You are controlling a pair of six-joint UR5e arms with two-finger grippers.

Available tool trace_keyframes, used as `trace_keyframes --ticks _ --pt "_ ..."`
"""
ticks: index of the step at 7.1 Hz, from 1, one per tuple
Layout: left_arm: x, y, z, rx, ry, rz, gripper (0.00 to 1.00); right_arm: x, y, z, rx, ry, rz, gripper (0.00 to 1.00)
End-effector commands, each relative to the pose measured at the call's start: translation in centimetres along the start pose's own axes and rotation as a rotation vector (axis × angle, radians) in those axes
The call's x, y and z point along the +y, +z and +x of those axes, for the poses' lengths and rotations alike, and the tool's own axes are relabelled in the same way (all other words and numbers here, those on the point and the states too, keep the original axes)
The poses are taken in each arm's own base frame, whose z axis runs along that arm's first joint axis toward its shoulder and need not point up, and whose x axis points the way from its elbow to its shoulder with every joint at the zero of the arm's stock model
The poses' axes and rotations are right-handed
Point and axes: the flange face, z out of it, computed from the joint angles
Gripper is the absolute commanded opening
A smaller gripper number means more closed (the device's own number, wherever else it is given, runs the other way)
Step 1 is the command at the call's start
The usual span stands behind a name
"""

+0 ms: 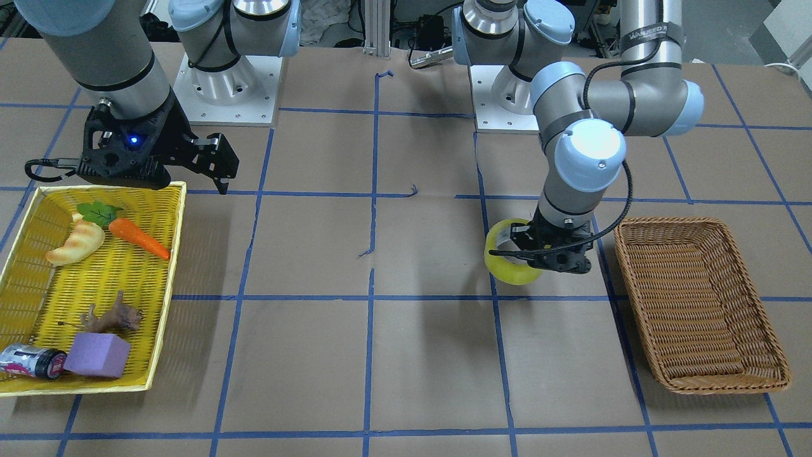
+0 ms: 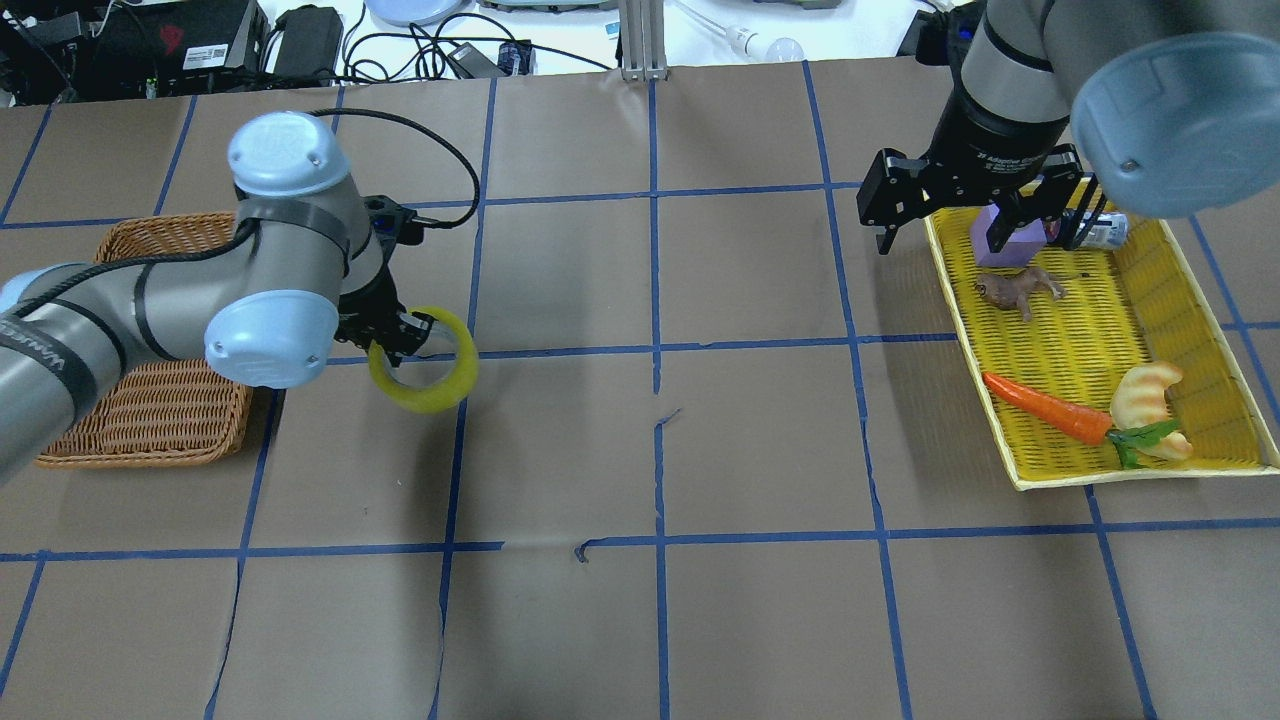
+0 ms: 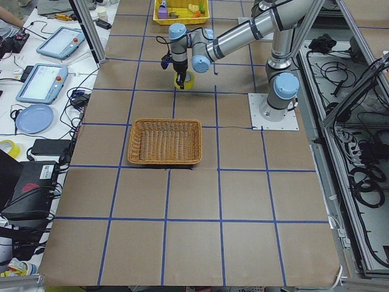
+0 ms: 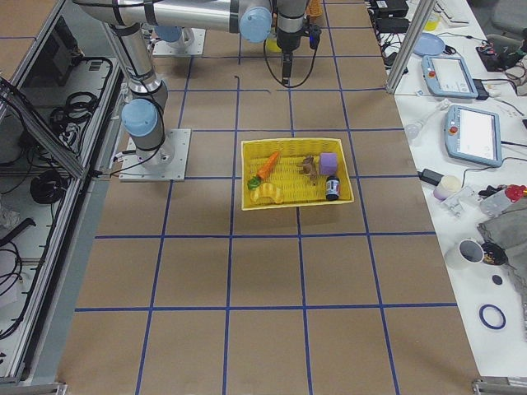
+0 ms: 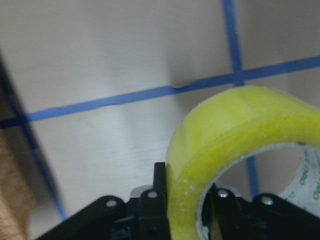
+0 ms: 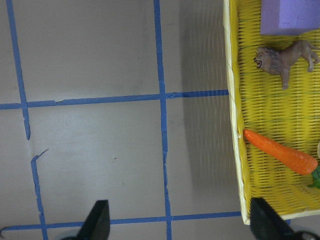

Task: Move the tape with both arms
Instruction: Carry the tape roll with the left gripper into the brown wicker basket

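The yellow tape roll (image 2: pixel 425 392) hangs in my left gripper (image 2: pixel 395 340), which is shut on its wall, one finger inside the core and one outside. It is held a little above the table, just beside the brown wicker basket (image 2: pixel 150 440). The roll also shows in the front view (image 1: pixel 507 265) and fills the left wrist view (image 5: pixel 240 130). My right gripper (image 2: pixel 940 240) is open and empty. It hovers over the inner edge of the yellow tray (image 2: pixel 1010 440), far from the tape. The right wrist view shows its open fingertips (image 6: pixel 97 220) over bare table beside the tray.
The yellow tray (image 1: pixel 181 241) holds a carrot (image 1: pixel 139 237), a croissant (image 1: pixel 76 244), a lion toy (image 1: pixel 113 317), a purple block (image 1: pixel 98 355) and a small can (image 1: pixel 32 362). The wicker basket (image 1: pixel 666 221) holds nothing. Blue tape lines grid the brown table.
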Motion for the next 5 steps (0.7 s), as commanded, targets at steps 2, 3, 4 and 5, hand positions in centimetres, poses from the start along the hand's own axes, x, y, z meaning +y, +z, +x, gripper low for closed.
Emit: trace_keyframes --ticks 2,3,4,5 --pt "2.6 -1.8 -14.9 0.002 0.057 -0.013 0.0 0.0 0.0 0.0 -0.004 0.001 0.0 1.0" --pt "4.6 -0.9 -20.0 0.011 0.072 -0.021 0.0 0.0 0.0 0.0 -0.004 0.001 0.001 1.0" --pt "6.2 0.0 -23.8 0.036 0.071 -0.011 0.0 0.0 0.0 0.0 -0.004 0.0 0.001 1.0" --pt "7.5 1.4 -26.9 0.053 0.065 0.011 0.0 0.0 0.0 0.0 -0.004 0.0 0.001 1.0"
